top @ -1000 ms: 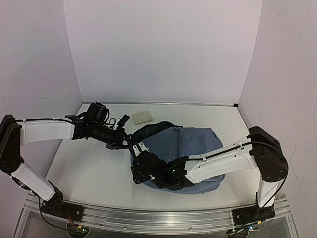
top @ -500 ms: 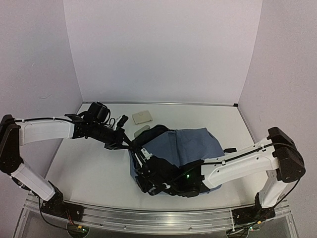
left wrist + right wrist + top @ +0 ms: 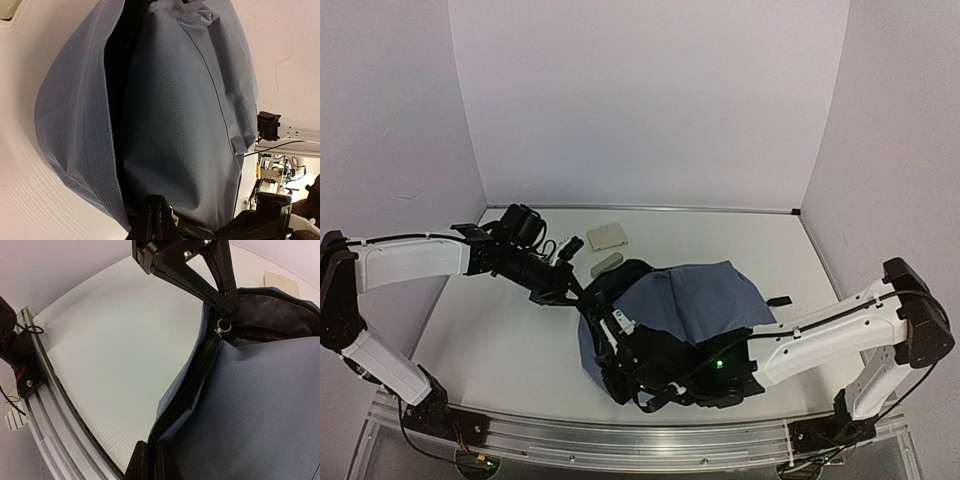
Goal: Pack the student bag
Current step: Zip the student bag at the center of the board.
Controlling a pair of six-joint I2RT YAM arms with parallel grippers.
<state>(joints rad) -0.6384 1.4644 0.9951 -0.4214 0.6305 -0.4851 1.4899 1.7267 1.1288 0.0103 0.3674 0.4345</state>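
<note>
The student bag (image 3: 705, 300) is a grey-blue backpack lying in the middle of the table, its dark-lined mouth towards the left. My left gripper (image 3: 574, 291) is shut on the far end of the bag's zip edge. The left wrist view shows its fingertips (image 3: 157, 201) pinched on the black zip tape with the bag (image 3: 190, 100) hanging beyond. My right gripper (image 3: 605, 345) is shut on the near part of the same zip edge (image 3: 200, 370), its closed tips at the bottom of the right wrist view (image 3: 150, 449). The left gripper (image 3: 222, 295) shows there above the zip pull.
A flat cream square item (image 3: 607, 236) lies at the back of the table. A small grey-green oblong item (image 3: 606, 263) lies just behind the bag. A black strap buckle (image 3: 780, 301) sticks out at the bag's right. The aluminium rail (image 3: 620, 440) runs along the near edge.
My right arm has swung nearer and to the right, dragging the bag's near edge with it. The bag has shifted and the oblong item behind it has come into sight. The left gripper has held its place.
</note>
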